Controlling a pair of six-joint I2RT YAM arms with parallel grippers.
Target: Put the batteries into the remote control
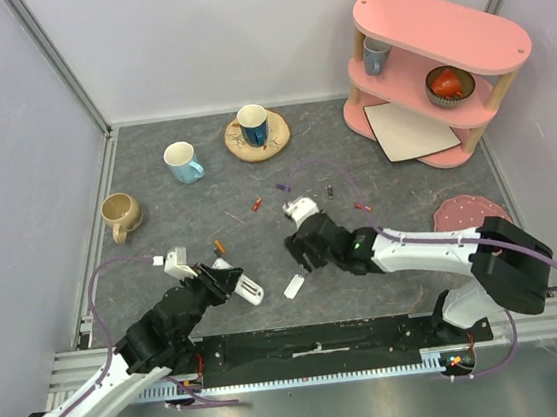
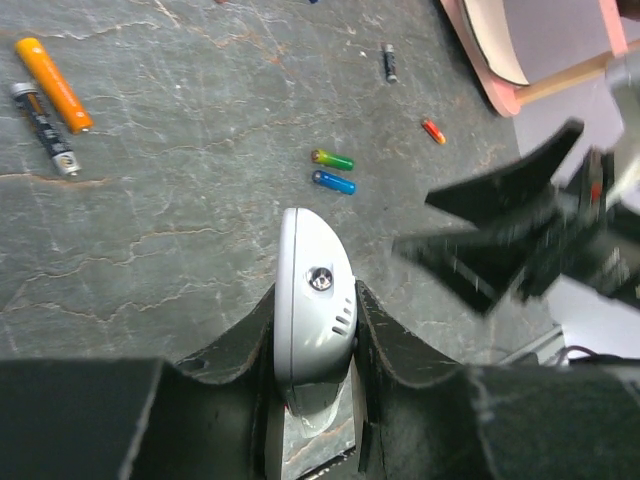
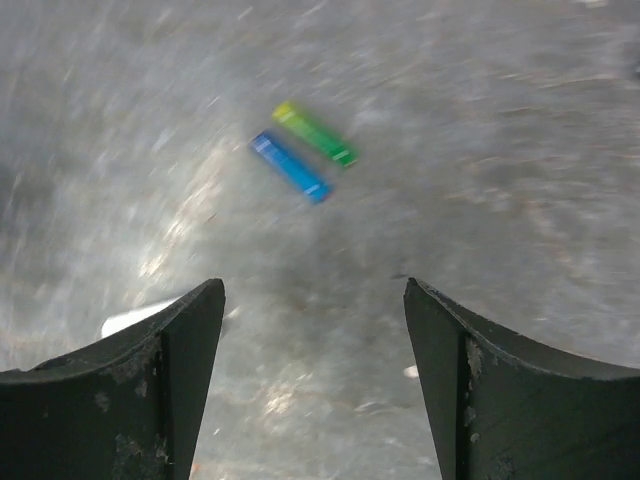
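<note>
We are pinching the remote control (image 2: pixel 305 250) in our left pincer (image 2: pixel 315 305), its rounded end poking out ahead of the fingers. Our right pincer (image 3: pixel 314 300) is hanging spread wide and empty. We are judging this as the reach for a first cell. A green battery (image 3: pixel 313 133) and a blue battery (image 3: pixel 289 166) are lying side by side just ahead of its fingertips, not between them. Next it is needing to advance, drop and straddle one cell without nudging its neighbour.

Far beyond the right pincer, a bowl (image 1: pixel 449 85) on the pink shelf (image 1: pixel 439 24) is holding something red. The cup (image 1: pixel 376 53) above it is showing us no contents. The same is going for the blue mug (image 1: pixel 254 126), pale mug (image 1: pixel 184 162) and tan mug (image 1: pixel 121 214) beyond the left pincer.
</note>
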